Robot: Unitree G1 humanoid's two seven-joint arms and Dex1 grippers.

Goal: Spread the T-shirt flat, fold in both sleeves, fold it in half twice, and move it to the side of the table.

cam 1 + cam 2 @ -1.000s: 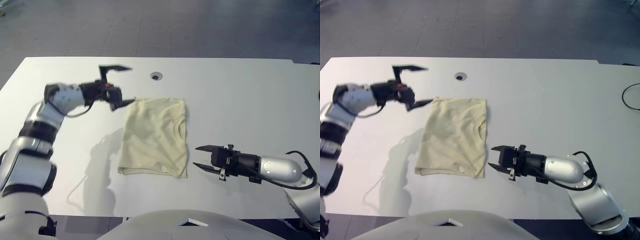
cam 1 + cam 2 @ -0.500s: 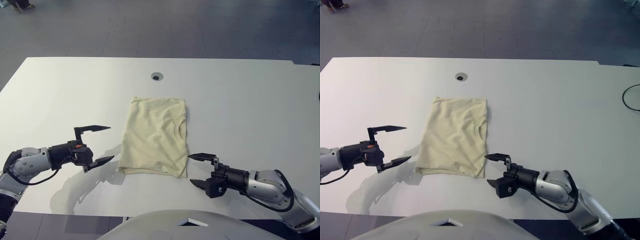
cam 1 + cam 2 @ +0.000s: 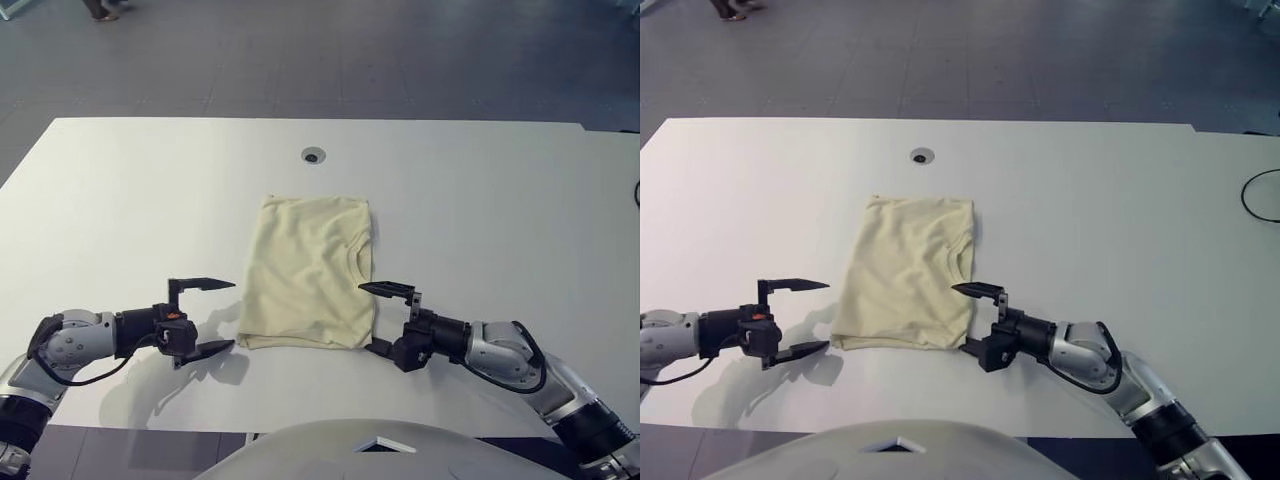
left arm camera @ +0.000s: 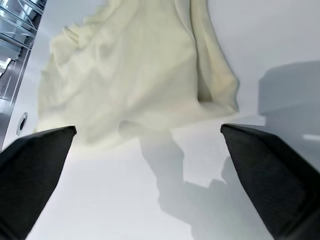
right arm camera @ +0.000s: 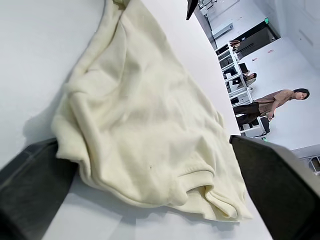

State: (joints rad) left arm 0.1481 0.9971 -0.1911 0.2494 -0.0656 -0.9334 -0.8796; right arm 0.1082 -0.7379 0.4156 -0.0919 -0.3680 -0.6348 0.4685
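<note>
Left eye view | T-shirt (image 3: 308, 272) mid-tabletop (image 3: 480, 200), sleeves already in, narrow rectangle | left tool (image 3: 232, 314) wide, just beside near-left corner | right tool (image 3: 365, 318) wide, astride near-right corner (contact unclear) | step: half-fold, likely | next: pinch both near corners, carry to far edge

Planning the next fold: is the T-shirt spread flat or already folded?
Folded. The T-shirt lies as a narrow rectangle, no sleeves sticking out, collar on its right edge.

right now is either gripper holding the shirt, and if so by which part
Nothing is held. The left gripper and the right gripper are both open, one at each near corner of the folded T-shirt.
</note>
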